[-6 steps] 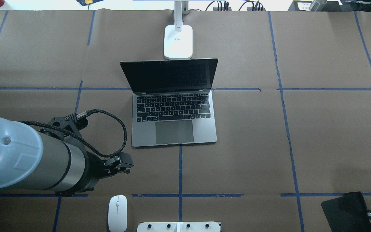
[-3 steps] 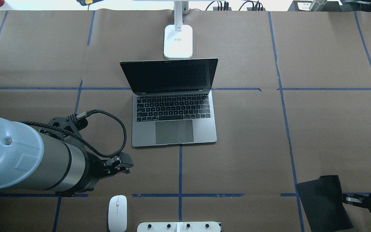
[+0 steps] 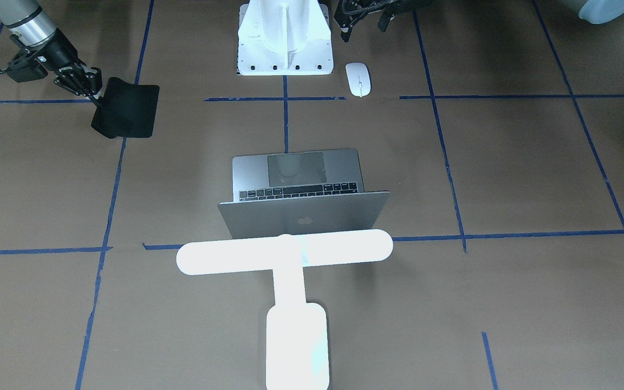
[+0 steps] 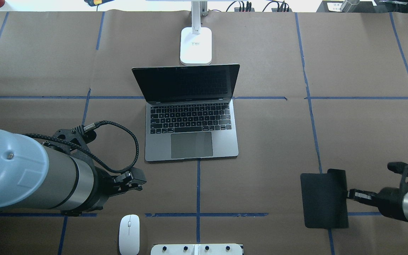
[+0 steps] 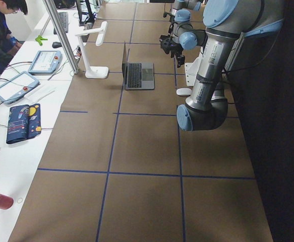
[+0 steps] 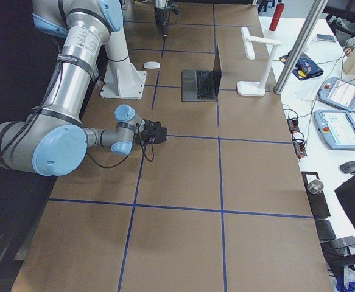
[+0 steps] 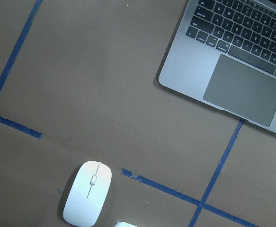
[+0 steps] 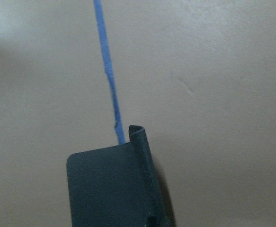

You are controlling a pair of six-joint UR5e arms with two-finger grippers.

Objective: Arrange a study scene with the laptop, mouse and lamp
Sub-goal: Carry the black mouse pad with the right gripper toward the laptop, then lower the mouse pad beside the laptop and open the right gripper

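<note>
The silver-grey laptop [image 4: 191, 117] stands open at the table's middle, screen dark. The glowing white lamp [image 3: 285, 252] stands just behind its lid; its base [image 4: 196, 45] shows in the overhead view. The white mouse [image 4: 129, 234] lies near the robot's edge, left of the pedestal, and shows in the left wrist view [image 7: 87, 192]. My left gripper [image 3: 363, 27] hovers open and empty above and behind the mouse. My right gripper [image 4: 347, 194] is shut on the edge of a black rectangular pad [image 4: 324, 198], held low over the table right of the laptop.
A white flared pedestal [image 4: 197, 249] with bolt holes stands at the near edge by the mouse. Blue tape lines [image 4: 198, 187] grid the brown paper. A white side bench with tablets [image 5: 41, 60] and an operator [image 5: 0, 30] lie beyond the lamp.
My right arm has carried the black pad from the near right corner leftward and further onto the table. The left arm, laptop, mouse and lamp have not moved.
</note>
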